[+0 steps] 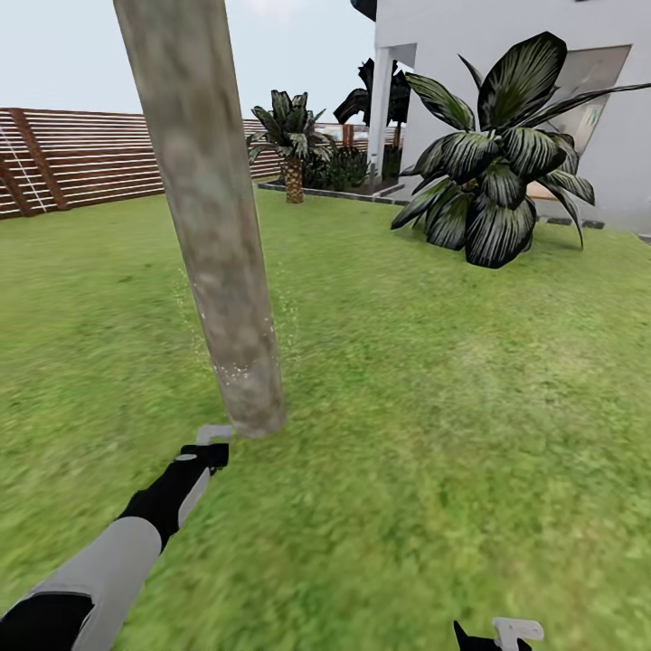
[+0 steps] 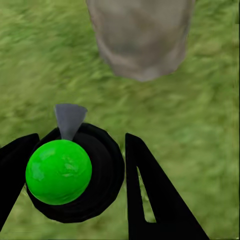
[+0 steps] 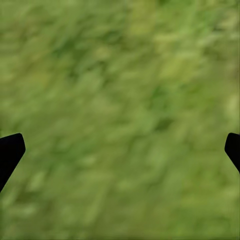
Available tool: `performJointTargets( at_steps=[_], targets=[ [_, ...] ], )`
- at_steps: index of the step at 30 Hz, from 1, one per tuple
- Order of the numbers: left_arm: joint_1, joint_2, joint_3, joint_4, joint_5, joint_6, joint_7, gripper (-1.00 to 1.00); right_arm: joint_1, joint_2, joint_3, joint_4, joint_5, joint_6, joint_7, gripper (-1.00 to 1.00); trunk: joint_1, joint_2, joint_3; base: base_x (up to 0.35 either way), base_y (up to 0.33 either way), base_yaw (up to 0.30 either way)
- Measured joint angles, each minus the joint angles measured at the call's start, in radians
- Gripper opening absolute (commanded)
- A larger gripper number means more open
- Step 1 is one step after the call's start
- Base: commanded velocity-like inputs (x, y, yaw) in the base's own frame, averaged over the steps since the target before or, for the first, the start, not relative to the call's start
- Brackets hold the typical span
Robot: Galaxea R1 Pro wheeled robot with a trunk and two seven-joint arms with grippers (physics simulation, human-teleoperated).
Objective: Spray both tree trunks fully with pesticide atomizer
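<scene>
Now the left pincer reaches forward and low over the grass, its two dark fingers clamped on the pesticide atomizer, whose round black body sits between them with a bright green ball on top and a pale grey nozzle cone pointing away from the wrist. Just ahead of that nozzle stands the foot of a thick, mottled grey-brown tree trunk, near the pincer but not touching it; in the head view the trunk leans up and out of the frame, and fine pale specks hang around its lower part and dot its bark. The right pincer hangs low at the near edge of the head view, well apart from the trunk, with only lawn below it; its two dark fingertips stand wide apart at opposite edges of the wrist view and hold nothing. Beyond the left pincer and the trunk lie a brown slatted fence, a short palm, a broad dark-leaved plant and a white house.
</scene>
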Motion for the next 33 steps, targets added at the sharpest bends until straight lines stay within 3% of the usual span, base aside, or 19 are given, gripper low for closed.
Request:
performJointTargets(
  at_steps=[2,5,11,20,23,27,30,31,33],
  targets=[
    [-0.003,-0.033,-0.003,-0.092,-0.008,0.070,0.001,-1.00,0.000,0.000,-0.001,0.000,0.000,0.000,0.000,1.00,0.000,0.000,0.000,0.000,0.000,0.000],
    [-0.002,-0.039,-0.003,-0.182,-0.009,0.135,-0.004,-1.00,0.000,0.000,-0.002,0.000,0.000,0.000,0.000,1.00,0.000,0.000,0.000,0.000,0.000,0.000],
    [-0.009,0.041,0.004,-0.210,-0.001,0.158,-0.010,-1.00,0.000,-0.001,-0.002,0.000,0.000,0.000,0.000,1.00,0.000,0.000,0.000,0.000,0.000,0.000],
    [-0.012,-0.030,-0.004,-0.440,-0.010,0.387,-0.001,-1.00,0.000,-0.002,-0.002,-0.001,0.000,0.000,0.000,1.00,0.000,0.000,0.000,0.000,0.000,0.000],
    [-0.012,-0.012,0.003,-0.473,-0.017,0.406,0.001,-1.00,0.000,-0.002,-0.002,-0.001,0.000,0.000,0.000,1.00,0.000,0.000,0.000,0.000,0.000,0.000],
    [-0.012,0.046,0.005,-0.476,-0.019,0.411,0.001,-1.00,0.000,-0.002,-0.002,-0.001,0.000,0.001,0.000,1.00,0.000,0.000,0.000,0.000,0.000,0.000],
    [-0.010,0.037,-0.001,-0.476,-0.008,0.414,0.000,-1.00,0.000,-0.002,-0.002,-0.001,0.000,0.001,0.000,1.00,0.000,0.000,0.000,0.000,0.000,0.000],
    [-0.010,0.024,-0.002,-0.477,-0.001,0.416,-0.001,-1.00,0.000,-0.002,-0.002,-0.001,0.000,0.001,0.000,1.00,0.000,0.000,0.000,0.000,0.000,0.000],
    [-0.011,-0.030,-0.030,-0.480,0.006,0.482,-0.007,-1.00,0.000,-0.002,-0.002,-0.001,0.000,0.001,0.000,1.00,0.000,0.000,0.000,0.000,0.000,0.000]
  ],
)
